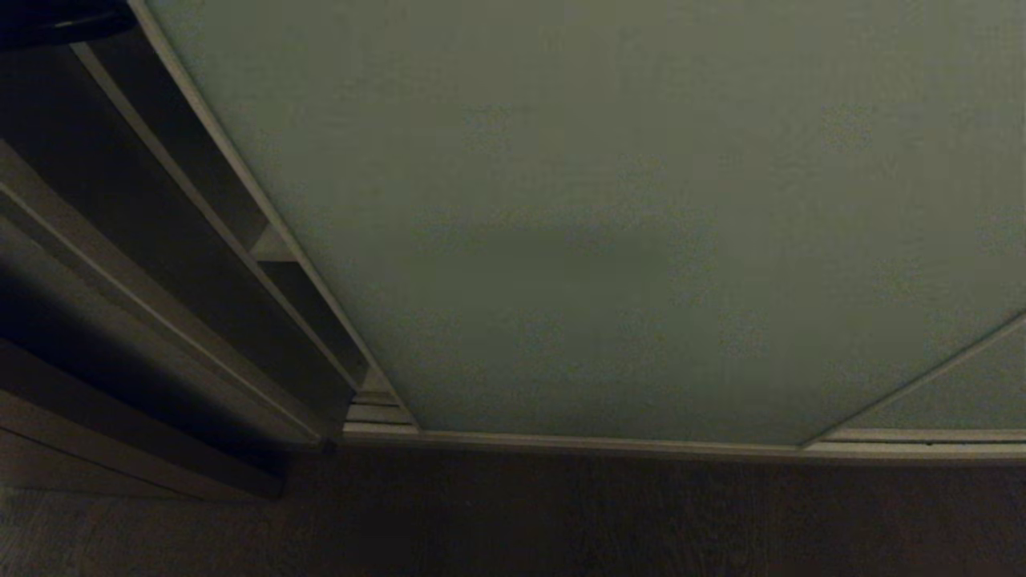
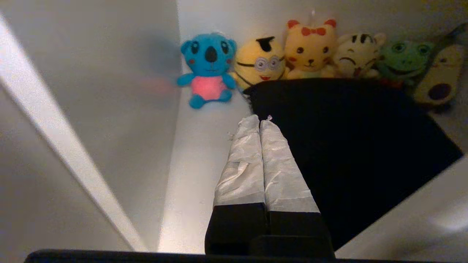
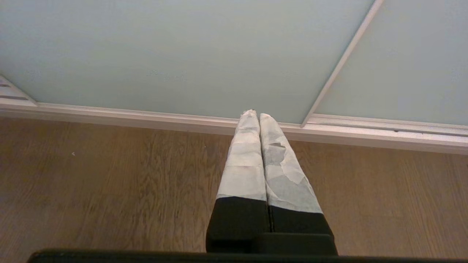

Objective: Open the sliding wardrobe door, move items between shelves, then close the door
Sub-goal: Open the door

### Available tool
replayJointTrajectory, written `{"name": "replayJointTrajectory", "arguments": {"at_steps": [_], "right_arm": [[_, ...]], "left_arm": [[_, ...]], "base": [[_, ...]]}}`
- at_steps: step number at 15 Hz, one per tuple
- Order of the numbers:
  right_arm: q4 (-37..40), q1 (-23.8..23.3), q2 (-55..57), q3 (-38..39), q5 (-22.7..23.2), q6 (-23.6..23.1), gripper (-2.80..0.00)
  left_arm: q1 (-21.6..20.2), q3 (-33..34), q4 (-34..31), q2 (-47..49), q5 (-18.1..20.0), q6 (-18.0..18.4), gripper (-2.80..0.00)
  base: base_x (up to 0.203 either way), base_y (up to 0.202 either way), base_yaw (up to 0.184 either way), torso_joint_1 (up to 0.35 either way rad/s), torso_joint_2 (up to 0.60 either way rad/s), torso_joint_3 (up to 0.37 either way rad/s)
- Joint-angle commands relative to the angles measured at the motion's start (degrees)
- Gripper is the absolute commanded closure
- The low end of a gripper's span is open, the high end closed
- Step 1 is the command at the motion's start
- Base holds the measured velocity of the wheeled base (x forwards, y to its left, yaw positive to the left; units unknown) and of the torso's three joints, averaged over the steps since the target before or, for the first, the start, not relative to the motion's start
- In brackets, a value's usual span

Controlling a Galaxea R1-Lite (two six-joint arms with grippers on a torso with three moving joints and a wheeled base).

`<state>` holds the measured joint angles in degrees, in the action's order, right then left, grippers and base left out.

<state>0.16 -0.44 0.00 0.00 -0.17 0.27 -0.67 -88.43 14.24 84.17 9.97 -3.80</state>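
The sliding wardrobe door (image 1: pixel 641 200) is a pale grey-green panel filling most of the head view, with a dark gap to the wardrobe interior along its left edge. Part of my left arm shows there, at the top left corner. In the left wrist view my left gripper (image 2: pixel 259 118) is shut and empty inside the wardrobe, above an off-white shelf (image 2: pixel 197 164). Its tips are at the left edge of a folded black garment (image 2: pixel 347 146) lying on that shelf. My right gripper (image 3: pixel 256 114) is shut and empty, pointing at the foot of the door (image 3: pixel 182 47) above the wood floor.
A row of plush toys, starting with a blue one (image 2: pixel 209 69), lines the back of the shelf behind the black garment. An off-white side wall (image 2: pixel 109 73) stands beside the left gripper. The door's bottom track (image 3: pixel 146 117) meets the wood floor (image 3: pixel 109 182); a second panel (image 3: pixel 402 73) adjoins it.
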Motion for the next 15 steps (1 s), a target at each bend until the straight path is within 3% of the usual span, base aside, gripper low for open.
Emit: {"name": "replayJointTrajectory", "arguments": {"at_steps": [1, 6, 15], "right_arm": [[0.0, 0.0, 0.1, 0.1, 0.0, 0.0, 0.0], [0.0, 0.0, 0.1, 0.1, 0.0, 0.0, 0.0], [0.0, 0.0, 0.1, 0.1, 0.0, 0.0, 0.0]], "left_arm": [[2.4, -1.2, -0.3, 1.6, 0.1, 0.1, 0.0], [8.9, -6.2, -9.8, 1.3, -0.1, -0.1, 0.0], [26.8, -9.3, -9.7, 7.2, -7.3, 0.2, 0.0]], "base": [[0.0, 0.0, 0.0, 0.0, 0.0, 0.0], [0.0, 0.0, 0.0, 0.0, 0.0, 0.0], [0.0, 0.0, 0.0, 0.0, 0.0, 0.0]]}}
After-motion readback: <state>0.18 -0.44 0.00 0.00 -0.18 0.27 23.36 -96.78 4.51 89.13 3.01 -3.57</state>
